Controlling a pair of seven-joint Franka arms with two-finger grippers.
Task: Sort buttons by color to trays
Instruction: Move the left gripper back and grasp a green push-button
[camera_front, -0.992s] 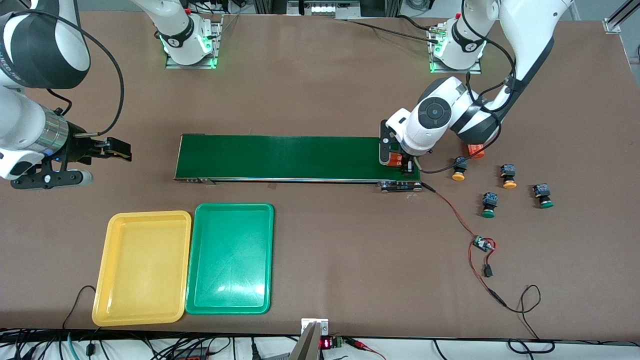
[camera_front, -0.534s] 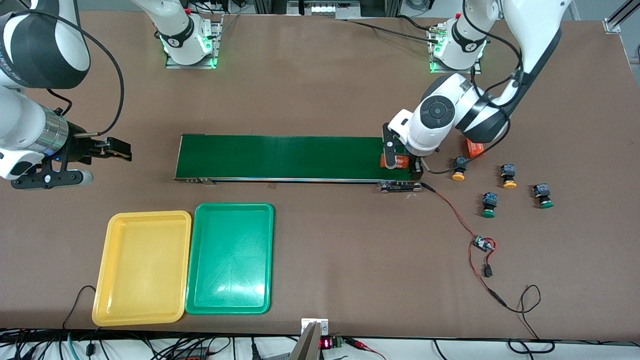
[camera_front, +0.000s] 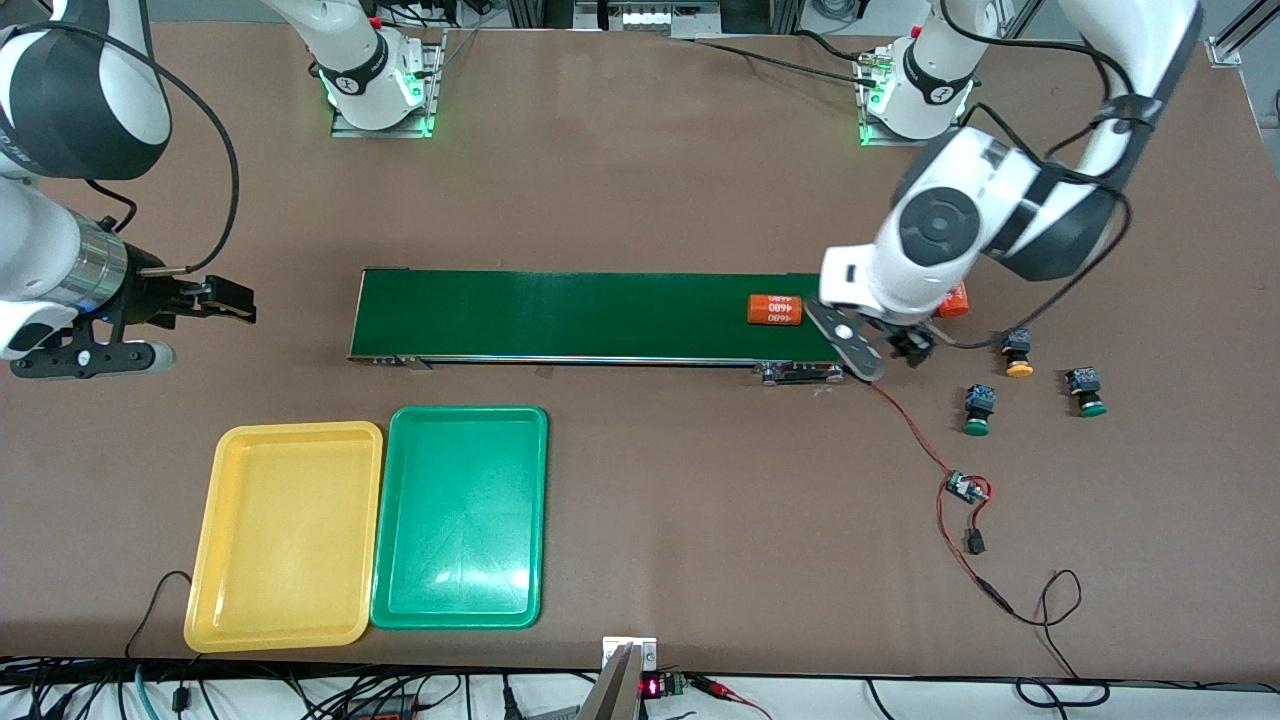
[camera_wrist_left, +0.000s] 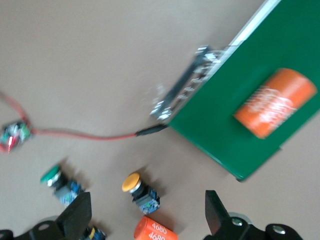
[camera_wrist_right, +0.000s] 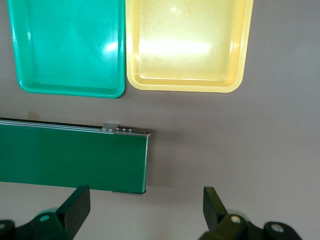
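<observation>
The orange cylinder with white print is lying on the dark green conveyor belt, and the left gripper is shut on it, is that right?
Not quite. The orange cylinder with white print does lie on the dark green conveyor belt, but the left gripper is open and holds nothing. The left wrist view shows its fingers spread over the table, above a yellow-capped push-button.

My left gripper (camera_front: 905, 352) has let go of the orange cylinder (camera_front: 775, 309) and left it lying on the conveyor belt (camera_front: 560, 316), near the belt's end toward my left arm. Since then I have lifted and swung off the belt, and my jaws now hang open over the table high above a yellow-capped button (camera_wrist_left: 141, 190). From the front, my wrist now covers that button.
</observation>
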